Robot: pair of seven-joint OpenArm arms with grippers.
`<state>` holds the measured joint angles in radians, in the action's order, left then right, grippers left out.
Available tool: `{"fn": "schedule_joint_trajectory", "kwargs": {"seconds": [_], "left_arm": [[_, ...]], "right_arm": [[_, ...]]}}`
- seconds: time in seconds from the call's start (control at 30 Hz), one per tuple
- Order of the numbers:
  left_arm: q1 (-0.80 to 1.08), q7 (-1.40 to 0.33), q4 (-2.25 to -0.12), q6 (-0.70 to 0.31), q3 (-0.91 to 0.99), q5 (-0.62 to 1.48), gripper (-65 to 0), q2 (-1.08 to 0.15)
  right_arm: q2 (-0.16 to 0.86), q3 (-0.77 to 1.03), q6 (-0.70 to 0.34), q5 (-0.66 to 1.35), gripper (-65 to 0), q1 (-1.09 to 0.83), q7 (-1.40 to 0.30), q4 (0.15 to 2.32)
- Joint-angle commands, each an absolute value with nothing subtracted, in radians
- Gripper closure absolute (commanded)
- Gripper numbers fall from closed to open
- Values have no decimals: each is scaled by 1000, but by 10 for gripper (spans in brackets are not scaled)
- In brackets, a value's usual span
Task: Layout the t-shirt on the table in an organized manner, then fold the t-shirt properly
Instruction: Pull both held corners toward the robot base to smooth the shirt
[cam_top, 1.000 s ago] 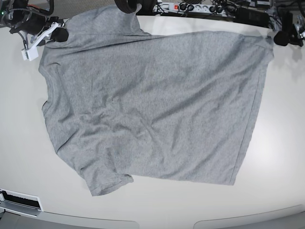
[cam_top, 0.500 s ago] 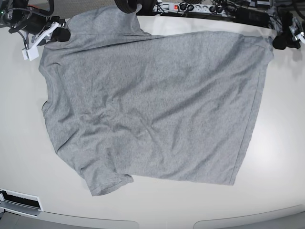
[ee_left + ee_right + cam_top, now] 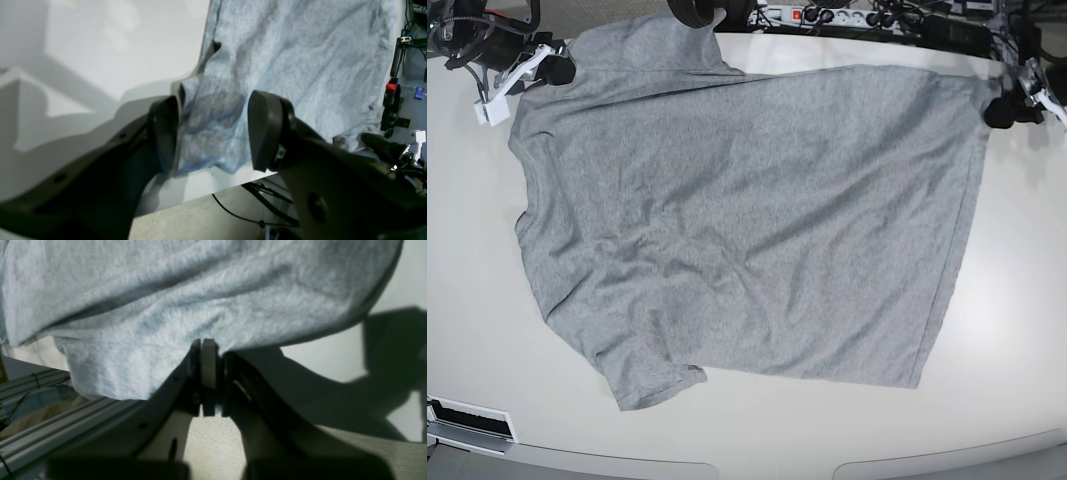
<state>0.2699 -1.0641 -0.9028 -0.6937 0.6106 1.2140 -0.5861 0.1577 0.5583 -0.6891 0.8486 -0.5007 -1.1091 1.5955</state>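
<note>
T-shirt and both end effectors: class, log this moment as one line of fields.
t-shirt: spread, plain side up | left end effector: open, straddling hem corner | right end effector: shut at shirt edge

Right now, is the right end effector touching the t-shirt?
Touching. The right wrist view shows the right end effector shut, its tip pressed against the t-shirt's edge, with no gap; whether it pinches fabric is unclear.

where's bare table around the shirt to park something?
Free: the table strip between the t-shirt hem and the base view's right edge; the near strip below the shirt; a band left of the collar. Crowded: the far edge, with a power strip, cables and both pincers at the shirt's far corners.
</note>
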Motion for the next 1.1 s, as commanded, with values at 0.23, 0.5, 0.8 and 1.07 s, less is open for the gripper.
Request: {"fn": "schedule_joint_trajectory", "kwargs": {"seconds": [0.23,0.5,0.8,1.07], "left_arm": [[314,-1085,-910,-698,616,1171,-341,-591],[340,-1082,-910,-698,616,1182,-340,-601],[316,-1064,-910,-698,616,1194,-340,-570],[316,-1127,-910,-698,616,1232,-340,-551]], "right_arm": [[171,564,-698,868,0,-504,-1105,1607],[192,564,-698,869,0,-504,-1104,1607],[198,564,-698,891,0,-504,-1105,1607],[198,564,-698,894,0,-504,-1105,1607]]}}
